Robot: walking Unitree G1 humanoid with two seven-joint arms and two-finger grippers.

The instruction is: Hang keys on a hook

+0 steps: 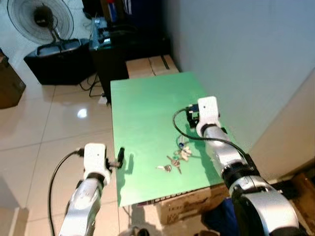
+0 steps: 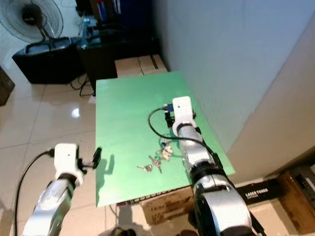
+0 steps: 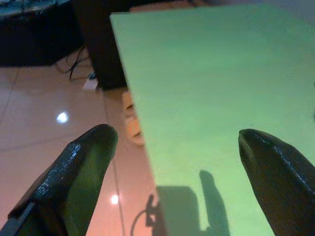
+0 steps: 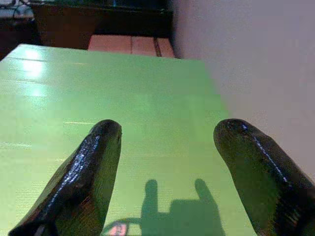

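Observation:
A bunch of keys [image 1: 175, 160] with a small blue tag lies on the green table [image 1: 147, 108], near its front right part. My right gripper [image 1: 191, 115] hovers over the table just beyond the keys, pointing away from them. In the right wrist view that gripper [image 4: 170, 126] stands open with only bare green surface between its fingers. My left gripper [image 1: 121, 156] hangs at the table's left edge, level with the keys and well to their left. It is open too [image 3: 176, 133], one finger over the floor and the other over the table.
A pale wall [image 1: 246, 59] runs along the table's right side. Beyond the table stand a cardboard box [image 1: 150, 65], dark furniture, a black case [image 1: 59, 61] and a floor fan [image 1: 42, 19]. Another cardboard box [image 1: 189, 204] sits under the table's front edge. Tiled floor [image 1: 54, 132] lies to the left.

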